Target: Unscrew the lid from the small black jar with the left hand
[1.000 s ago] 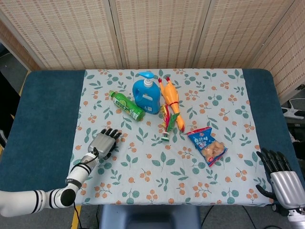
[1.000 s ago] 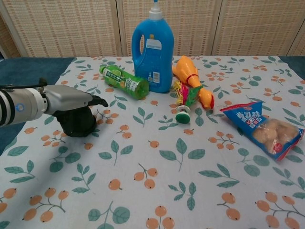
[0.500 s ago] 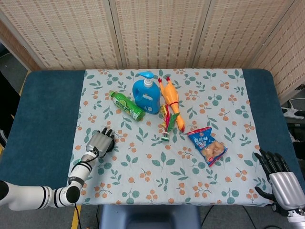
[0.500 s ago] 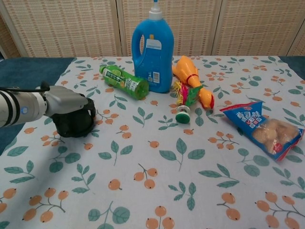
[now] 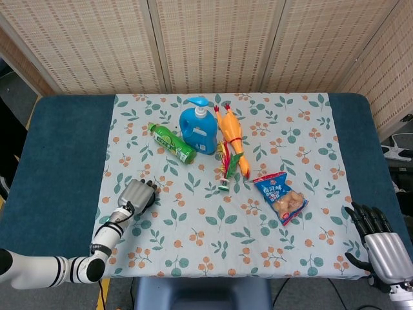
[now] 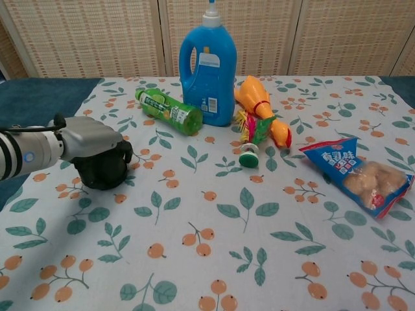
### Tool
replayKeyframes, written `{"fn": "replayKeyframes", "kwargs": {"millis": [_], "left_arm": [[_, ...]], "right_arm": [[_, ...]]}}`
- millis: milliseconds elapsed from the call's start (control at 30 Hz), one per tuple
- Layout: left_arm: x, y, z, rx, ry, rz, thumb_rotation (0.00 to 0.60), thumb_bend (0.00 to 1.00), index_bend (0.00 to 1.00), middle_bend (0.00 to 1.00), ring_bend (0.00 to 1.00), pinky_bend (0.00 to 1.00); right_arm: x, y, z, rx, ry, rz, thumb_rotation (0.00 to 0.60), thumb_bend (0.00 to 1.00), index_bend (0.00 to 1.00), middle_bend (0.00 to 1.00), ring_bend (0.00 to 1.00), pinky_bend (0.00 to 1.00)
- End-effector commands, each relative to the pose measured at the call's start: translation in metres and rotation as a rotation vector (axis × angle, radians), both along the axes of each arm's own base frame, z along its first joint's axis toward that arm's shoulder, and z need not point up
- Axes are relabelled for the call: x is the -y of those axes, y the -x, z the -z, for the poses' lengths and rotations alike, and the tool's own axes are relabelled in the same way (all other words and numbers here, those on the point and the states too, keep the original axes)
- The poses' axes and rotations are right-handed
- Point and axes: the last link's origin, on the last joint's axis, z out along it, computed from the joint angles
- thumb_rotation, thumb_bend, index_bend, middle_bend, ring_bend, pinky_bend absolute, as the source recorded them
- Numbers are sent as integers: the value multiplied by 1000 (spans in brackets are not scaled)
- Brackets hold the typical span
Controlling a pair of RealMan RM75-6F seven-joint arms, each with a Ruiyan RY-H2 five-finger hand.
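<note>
The small black jar (image 6: 104,173) stands on the flowered cloth at the left, mostly hidden from the head view under my left hand (image 5: 137,194). That left hand (image 6: 91,139) lies over the jar's top with its fingers curled down around the lid, gripping it. The lid itself is covered by the hand. My right hand (image 5: 381,242) hangs at the table's near right corner, fingers spread, holding nothing; it does not show in the chest view.
A green bottle (image 5: 171,143) lies on its side behind the jar. A blue detergent bottle (image 5: 199,126), a rubber chicken (image 5: 231,137), a small green-and-white toy (image 6: 248,156) and a snack bag (image 5: 279,196) sit toward the middle and right.
My left hand's fingers, spread over the jar a second ago, have closed down around its lid. The right hand has barely moved.
</note>
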Motion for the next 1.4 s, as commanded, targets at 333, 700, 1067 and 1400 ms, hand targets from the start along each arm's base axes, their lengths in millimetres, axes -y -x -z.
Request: {"fn": "replayKeyframes", "kwargs": {"millis": [333,700,1067,1400], "left_arm": [[-1,6,-46,86,-153,-6,600,656,771,728,617,823],[21,-38,-130,244,-249,55,600,703,780,744,628,834],[4,21,-59,64,-121,-67,600,692,784,749,630,834],[34,-69,-183,252,-321,101,600,687,785,749,630,833]], "right_arm": [[-2,0,1,-3,-4,-2,600,66,0,0,0,0],[0,0,3,-10,-13,6,600,65,0,0,0,0],[-4,-3,15,-20,-84,-10,600,66,0,0,0,0],[-7,-3,5,-4,-45,-12,600,66,0,0,0,0]]}}
